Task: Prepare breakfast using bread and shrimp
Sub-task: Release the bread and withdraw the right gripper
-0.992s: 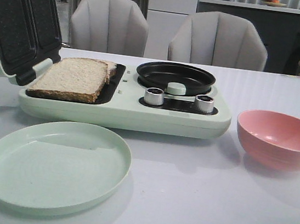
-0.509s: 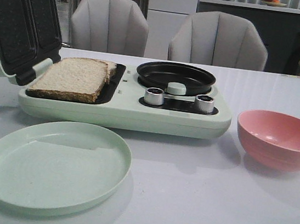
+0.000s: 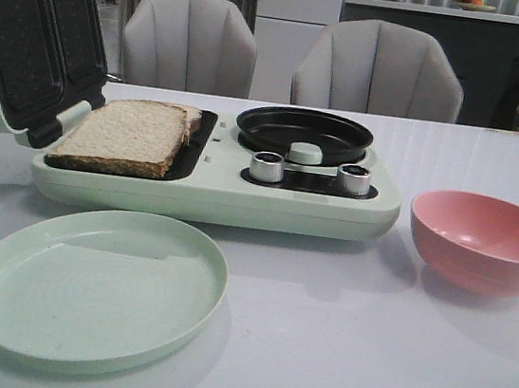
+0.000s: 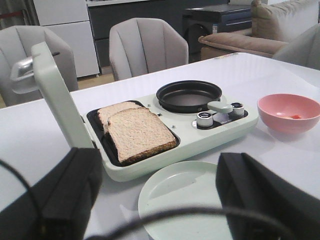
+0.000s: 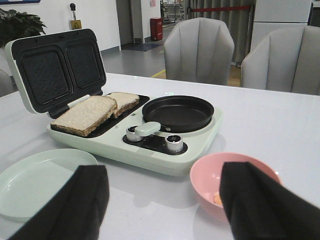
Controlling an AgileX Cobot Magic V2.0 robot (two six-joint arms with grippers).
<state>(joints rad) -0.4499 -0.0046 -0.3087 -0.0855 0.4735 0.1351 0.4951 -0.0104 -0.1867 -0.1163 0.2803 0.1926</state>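
Observation:
Two slices of bread (image 3: 129, 134) lie overlapping on the lower plate of the open pale-green sandwich maker (image 3: 212, 193); they also show as bread (image 4: 137, 132) and bread (image 5: 86, 114). Shrimp (image 4: 295, 116) show as small orange bits inside the pink bowl (image 3: 485, 241); one shrimp (image 5: 218, 198) peeks out beside a finger. My left gripper (image 4: 160, 200) hangs open above the near edge of the pale-green plate (image 4: 185, 200). My right gripper (image 5: 165, 205) is open too, above the table by the pink bowl (image 5: 212, 180). Neither gripper appears in the front view.
The maker's black round pan (image 3: 304, 133) and two knobs (image 3: 266, 166) sit right of the bread. Its lid (image 3: 31, 40) stands open at the left. The round plate (image 3: 95, 282) lies in front. Two grey chairs (image 3: 189, 41) stand behind the table.

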